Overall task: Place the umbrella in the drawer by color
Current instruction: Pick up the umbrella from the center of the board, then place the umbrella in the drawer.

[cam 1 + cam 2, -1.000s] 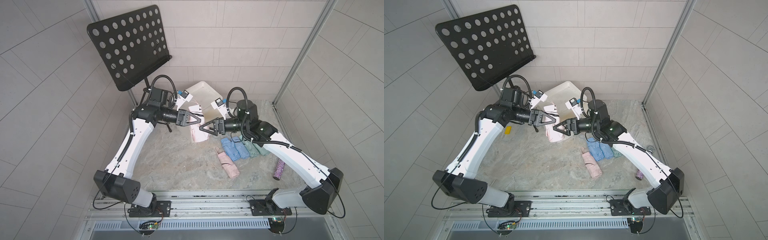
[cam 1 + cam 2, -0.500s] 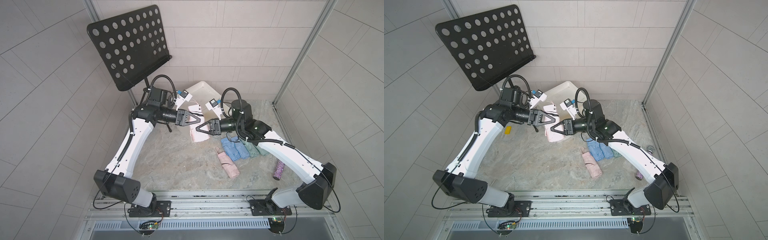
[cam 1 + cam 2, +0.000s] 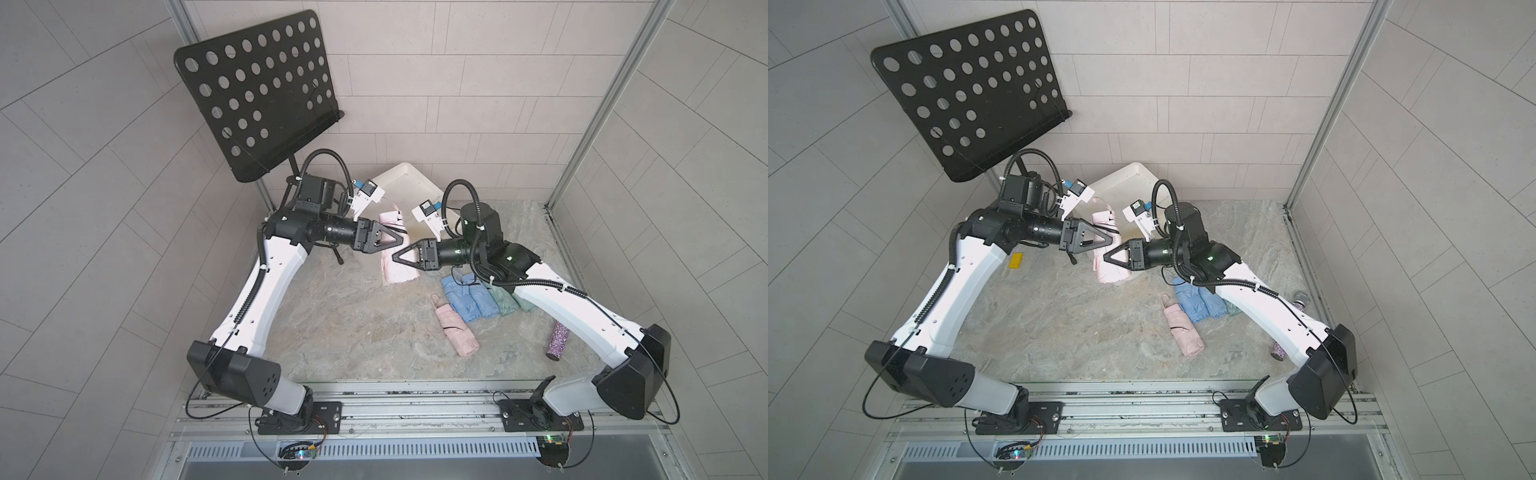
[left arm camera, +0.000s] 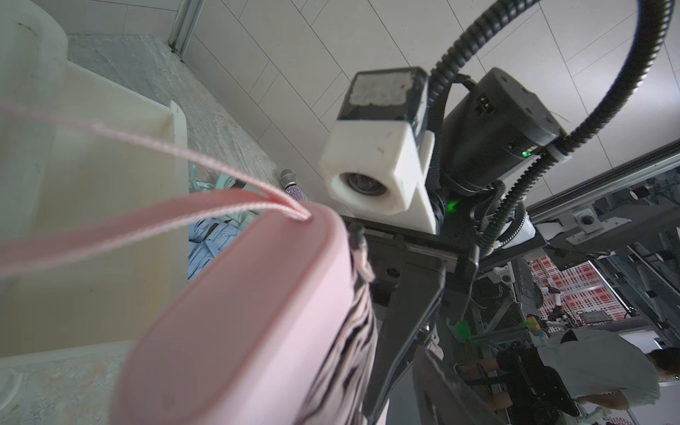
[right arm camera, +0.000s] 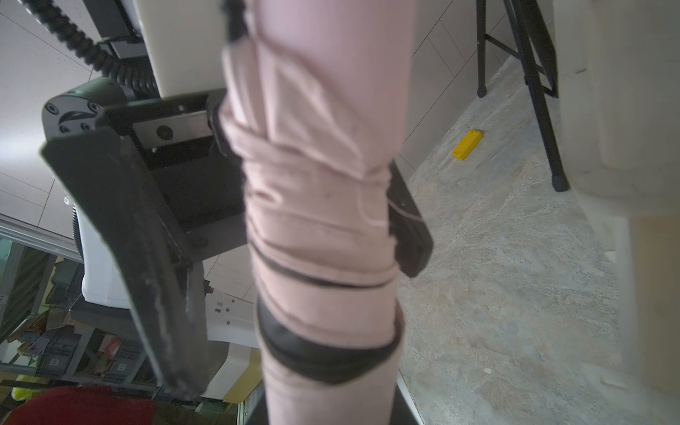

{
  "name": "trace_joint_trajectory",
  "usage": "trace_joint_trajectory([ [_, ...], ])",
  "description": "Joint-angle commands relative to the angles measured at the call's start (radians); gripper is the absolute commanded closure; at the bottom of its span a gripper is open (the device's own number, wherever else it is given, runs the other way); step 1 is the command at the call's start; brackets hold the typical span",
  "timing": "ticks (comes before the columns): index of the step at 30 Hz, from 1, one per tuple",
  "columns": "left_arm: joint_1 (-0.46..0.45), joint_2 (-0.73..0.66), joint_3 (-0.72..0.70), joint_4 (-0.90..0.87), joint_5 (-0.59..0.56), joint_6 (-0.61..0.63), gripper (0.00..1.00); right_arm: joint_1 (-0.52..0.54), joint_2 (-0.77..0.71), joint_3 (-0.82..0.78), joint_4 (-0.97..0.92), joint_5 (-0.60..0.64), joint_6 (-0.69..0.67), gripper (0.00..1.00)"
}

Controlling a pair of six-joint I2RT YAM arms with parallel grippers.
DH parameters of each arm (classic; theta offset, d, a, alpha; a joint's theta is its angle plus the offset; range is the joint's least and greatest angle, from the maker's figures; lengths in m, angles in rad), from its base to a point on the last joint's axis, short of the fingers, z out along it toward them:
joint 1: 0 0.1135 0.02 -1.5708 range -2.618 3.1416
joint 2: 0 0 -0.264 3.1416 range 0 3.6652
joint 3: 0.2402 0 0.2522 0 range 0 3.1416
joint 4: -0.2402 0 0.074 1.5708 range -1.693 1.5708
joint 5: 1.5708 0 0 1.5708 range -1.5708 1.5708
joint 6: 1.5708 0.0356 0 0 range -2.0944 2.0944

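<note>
A: Any legible text, brand or number to log?
B: None. Grey patch (image 4: 382, 88) atop the right arm's wrist camera (image 4: 371, 158) is blurred; nothing elsewhere resolves into letters or digits.

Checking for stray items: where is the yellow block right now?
In a top view, the yellow block lies on the table, left side, beside the left arm and close to the music stand's foot.
</note>
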Motion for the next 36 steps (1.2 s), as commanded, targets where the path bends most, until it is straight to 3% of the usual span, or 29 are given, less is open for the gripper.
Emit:
trace_joint_trajectory([
  [1, 0.004, -0.023, 0.034, -0.007, -0.072, 0.023, 0.19, -0.016, -0.065, 0.002, 0.079, 0.029, 0.02, 0.72],
  [12, 0.076, -0.026, 0.045, -0.006, -0.227, 0.015, 0.15, -0.111, -0.104, -0.001, 0.142, 0.126, 0.126, 0.71],
  [23, 0.112, -0.075, 0.043, 0.033, -0.507, 0.102, 0.15, -0.129, -0.084, 0.064, 0.04, 0.409, 0.272, 0.71],
  [36, 0.114, -0.099, -0.057, 0.126, -0.581, 0.095, 0.15, -0.132, -0.073, 0.035, -0.056, 0.725, 0.409, 0.72],
])
